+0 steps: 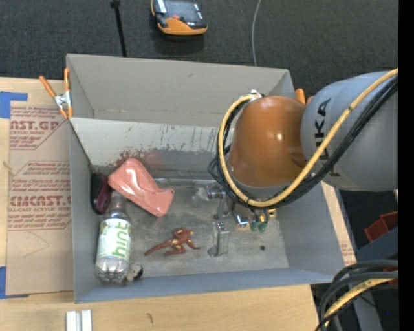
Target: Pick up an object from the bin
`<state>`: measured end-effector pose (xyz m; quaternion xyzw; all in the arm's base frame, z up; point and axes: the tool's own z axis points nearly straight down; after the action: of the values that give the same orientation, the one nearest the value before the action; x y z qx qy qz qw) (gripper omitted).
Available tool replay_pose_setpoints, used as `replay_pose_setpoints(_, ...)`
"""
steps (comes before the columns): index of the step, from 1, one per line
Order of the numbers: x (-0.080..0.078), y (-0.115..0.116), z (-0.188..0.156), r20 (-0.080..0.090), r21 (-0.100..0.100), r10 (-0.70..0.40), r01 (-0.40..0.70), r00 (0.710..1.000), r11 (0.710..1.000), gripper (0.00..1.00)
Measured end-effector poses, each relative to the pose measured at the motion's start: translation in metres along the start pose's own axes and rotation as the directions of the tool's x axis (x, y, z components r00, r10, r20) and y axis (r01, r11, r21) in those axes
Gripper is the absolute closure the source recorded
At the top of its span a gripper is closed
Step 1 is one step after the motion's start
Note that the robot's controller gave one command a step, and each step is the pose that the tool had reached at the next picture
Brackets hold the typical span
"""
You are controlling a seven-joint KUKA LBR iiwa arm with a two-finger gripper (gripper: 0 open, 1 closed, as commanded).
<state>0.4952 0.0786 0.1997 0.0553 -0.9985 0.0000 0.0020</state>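
Camera view shows the gripper (219, 242) near the bin's (162, 84) bottom edge, just beside a brown toy lizard (173, 243), its opening impossible to tell.

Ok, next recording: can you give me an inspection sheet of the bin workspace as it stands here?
Surface: grey metal bin, floor scuffed, reddish marks on the back wall.
Job's things: pink soft-looking lump left of centre; clear bottle with a green-lettered label lying along the left wall; brown toy dinosaur on the floor, nearest the pincer.
Clutter: dark maroon thing against the left wall; small grey thing by the bottle's base, too small to identify.
Grippers: pincer down by the bin floor just right of the dinosaur, nothing seen in it.
Cables: yellow and black cables loop round the orange wrist cover.
Surroundings: orange and black device on the dark floor beyond the bin.
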Motion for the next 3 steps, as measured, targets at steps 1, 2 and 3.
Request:
replay_pose_setpoints(1, -0.012, 0.046, 0.009, 0.008, -0.001, 0.030, -0.030, 1.000, 1.000, 0.00)
replay_pose_setpoints(2, 0.001, 0.048, 0.038, 0.006, -0.003, -0.061, 0.061, 0.998, 0.998, 0.00)
replay_pose_setpoints(3, -0.031, 0.026, 0.092, 0.009, 0.003, -0.269, 0.269, 0.963, 0.963, 0.00)
